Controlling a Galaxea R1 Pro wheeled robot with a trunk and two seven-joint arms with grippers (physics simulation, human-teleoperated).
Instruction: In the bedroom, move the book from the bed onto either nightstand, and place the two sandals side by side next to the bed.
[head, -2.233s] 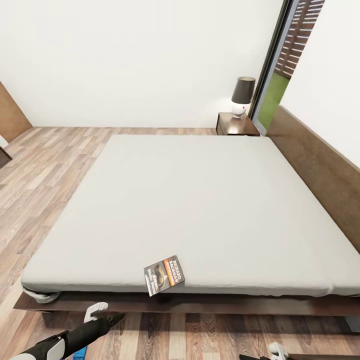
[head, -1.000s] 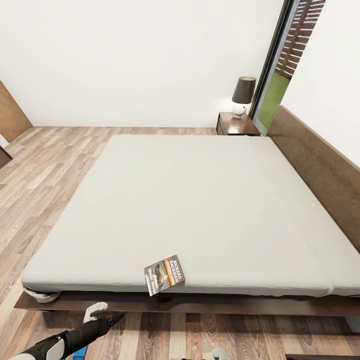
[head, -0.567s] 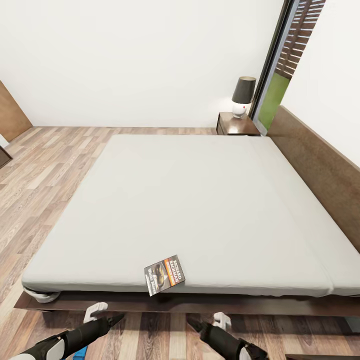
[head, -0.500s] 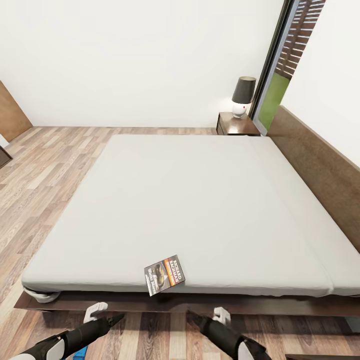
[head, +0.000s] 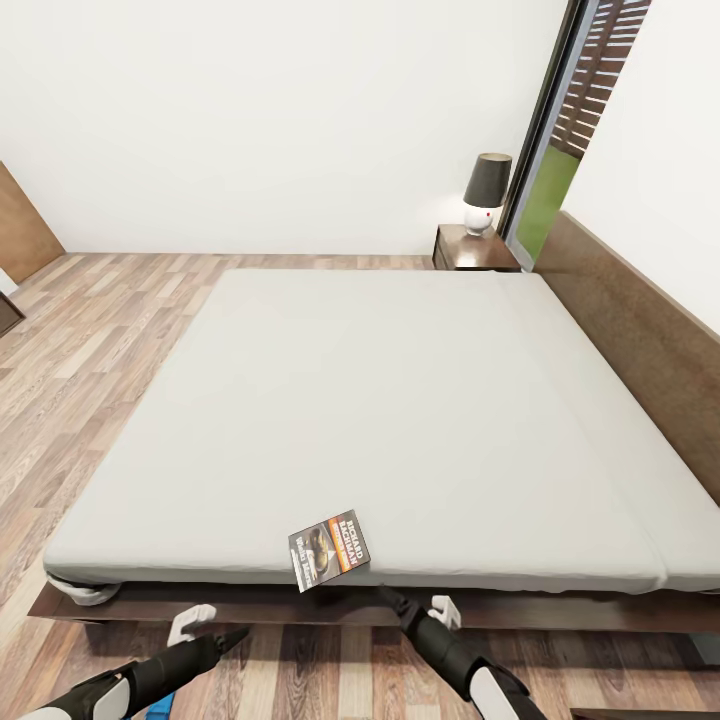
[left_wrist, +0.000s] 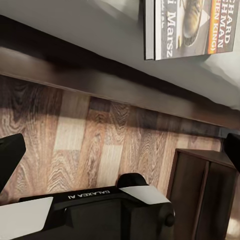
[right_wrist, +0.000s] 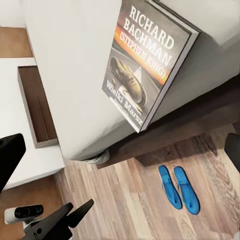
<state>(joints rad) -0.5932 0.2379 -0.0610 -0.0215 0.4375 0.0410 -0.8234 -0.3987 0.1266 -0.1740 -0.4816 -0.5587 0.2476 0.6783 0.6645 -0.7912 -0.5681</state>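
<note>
1. The book (head: 329, 548) lies at the near edge of the bed (head: 400, 400), one corner overhanging the frame.
2. It looks a fairly thick, stiff book with a slick cover; the overhanging corner is probably the easiest place to pinch.
3. The cover reads "Richard Bachman", "Stephen King", "Wielki Marsz".
4. The right gripper (head: 392, 601) is just below the book; whether it is parted cannot be told. The left gripper (head: 235, 634) holds nothing, its opening also unclear.
5. The sandals (right_wrist: 179, 187) lie paired on the floor.

Bright, even, diffuse render lighting; daylight at the tall dark-framed window (head: 560, 150). Soft dark shadow beneath the pale grey-white mattress (head: 400, 420) edge. Wide-angle stretching toward head-view corners. Slight softness in wrist views; no glare.
</note>
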